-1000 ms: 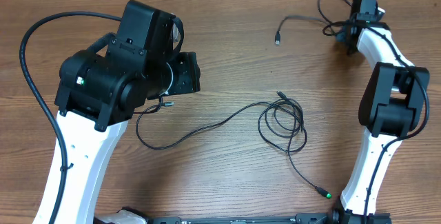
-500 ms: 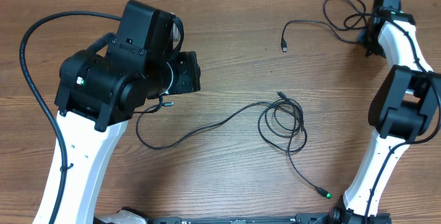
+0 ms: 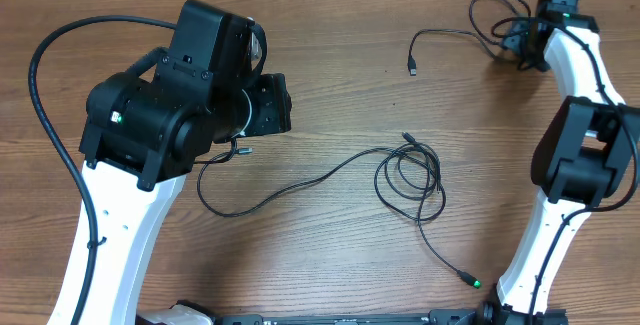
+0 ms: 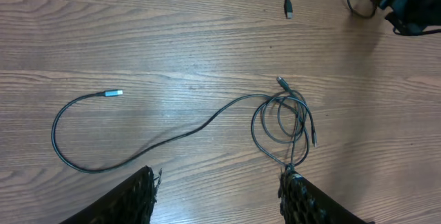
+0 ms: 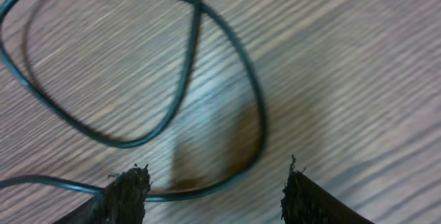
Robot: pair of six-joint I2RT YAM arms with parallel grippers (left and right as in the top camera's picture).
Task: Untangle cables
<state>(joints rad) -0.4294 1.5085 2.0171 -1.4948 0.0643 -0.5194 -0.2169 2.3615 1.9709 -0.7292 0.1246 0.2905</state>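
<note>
Cables, thin black cords: a tangled coil (image 3: 410,180) lies mid brown wooden surface (image 3: 330,85); another loop (image 5: 186,79) lies at its far right corner beneath the right end effector (image 5: 212,179), fingers apart. Above the coil, the left end effector (image 4: 219,179) is apart, empty.

Even, warm light fills the overhead and left wrist views, both sharp. The bench (image 4: 207,45) carries a pale sheen just ahead of the left hand (image 4: 220,179). The right wrist view is soft and blurred. A brown shadow lies under the cable (image 5: 186,79), just ahead of the right hand (image 5: 210,182).
</note>
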